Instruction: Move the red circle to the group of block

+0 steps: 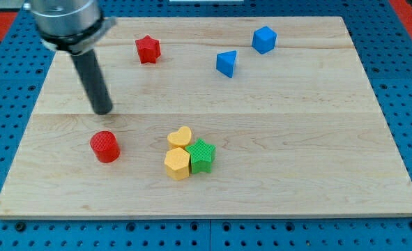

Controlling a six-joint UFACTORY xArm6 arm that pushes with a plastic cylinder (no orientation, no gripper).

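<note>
1. Board: wooden top, flat and smooth; I expect blocks to slide easily on it.
2. Group: yellow heart, yellow hexagon and green star, touching, near the view's bottom centre.
3. Red circle: left of the group, apart from it. Judged light, rigid; may roll off a push.
4. My tip: a bare rod, no claw to open or close; just behind the red circle, not touching. Contact its left face.

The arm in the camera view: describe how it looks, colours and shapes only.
A grey metallic cylindrical housing at the view's top left, ringed by a darker band, narrows into a straight, smooth dark rod ending in my tip. No cables or markings show.
</note>
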